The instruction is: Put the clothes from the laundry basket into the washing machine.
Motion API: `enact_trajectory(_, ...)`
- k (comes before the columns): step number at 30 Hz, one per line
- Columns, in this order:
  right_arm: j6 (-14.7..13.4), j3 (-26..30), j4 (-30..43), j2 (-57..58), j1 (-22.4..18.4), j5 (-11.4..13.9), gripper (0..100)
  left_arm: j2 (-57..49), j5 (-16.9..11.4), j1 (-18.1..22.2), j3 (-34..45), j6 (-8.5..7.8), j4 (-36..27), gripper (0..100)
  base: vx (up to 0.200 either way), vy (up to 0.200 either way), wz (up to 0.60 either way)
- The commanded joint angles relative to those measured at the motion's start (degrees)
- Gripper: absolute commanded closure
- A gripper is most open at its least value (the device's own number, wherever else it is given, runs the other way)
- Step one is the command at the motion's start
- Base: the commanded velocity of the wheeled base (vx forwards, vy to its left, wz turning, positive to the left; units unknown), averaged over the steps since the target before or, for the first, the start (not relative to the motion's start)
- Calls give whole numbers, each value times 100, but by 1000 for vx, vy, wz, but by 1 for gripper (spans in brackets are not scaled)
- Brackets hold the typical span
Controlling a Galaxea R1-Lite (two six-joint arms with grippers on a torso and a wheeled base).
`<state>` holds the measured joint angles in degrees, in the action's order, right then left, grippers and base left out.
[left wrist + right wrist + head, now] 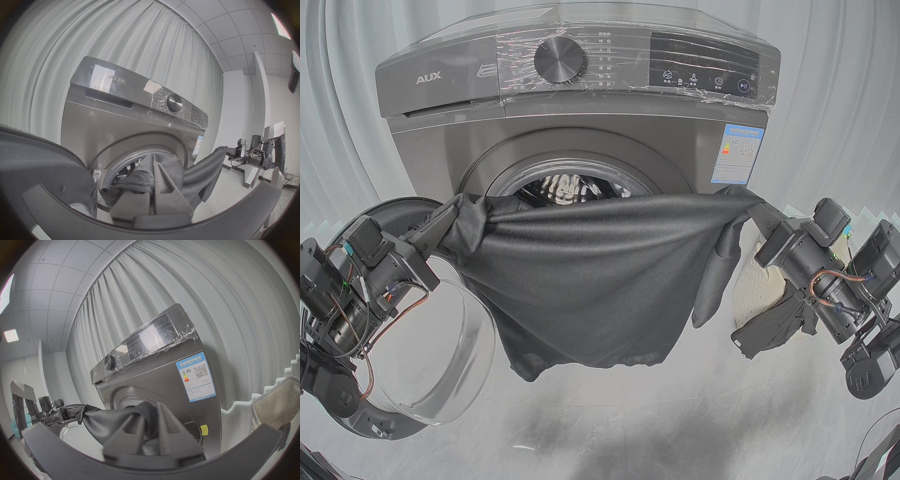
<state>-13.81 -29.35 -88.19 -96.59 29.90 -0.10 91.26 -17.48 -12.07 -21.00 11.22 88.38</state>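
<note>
**Garment held wide in front of the drum**

Both end effectors are closed on the black garment (581, 275). The left end effector (445, 224) pinches one corner and the right end effector (755, 211) pinches the other. The cloth hangs spread before the drum opening (569, 186) of the washing machine (581, 134), not yet inside. It looks wider than the opening, so its sides may catch on the rim when pushed in. The hem hangs low; it could snag on the open door (425, 350), or drop to the floor if one grip slips. The laundry basket (755, 284) stands to the right.
</note>
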Motion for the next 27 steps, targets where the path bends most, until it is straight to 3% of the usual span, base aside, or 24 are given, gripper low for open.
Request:
enact_trajectory(1,1,53,3,-18,7,10,0,-3,8,-50,-18,3,4,100,0,0,0)
enact_trajectory(5,36,413,3,-9,-2,19,0,6,17,-217,-9,-49,4,100,0,0,0)
enact_trajectory(8,107,1143,12,-36,7,124,0,6,69,-551,0,-49,4,100,0,0,0)
enact_trajectory(13,335,1714,-6,-370,-72,546,0,76,184,-779,-158,-32,-5,100,0,0,0)
enact_trajectory(17,388,1573,-14,-537,-125,625,0,138,307,-1017,-281,3,-5,100,0,0,0)
enact_trajectory(21,397,1037,-6,-932,-46,607,0,217,544,-1430,-422,-5,-75,100,0,0,0)
enact_trajectory(27,370,439,3,-1451,279,625,0,410,904,-1887,-905,-14,-102,100,0,0,0)
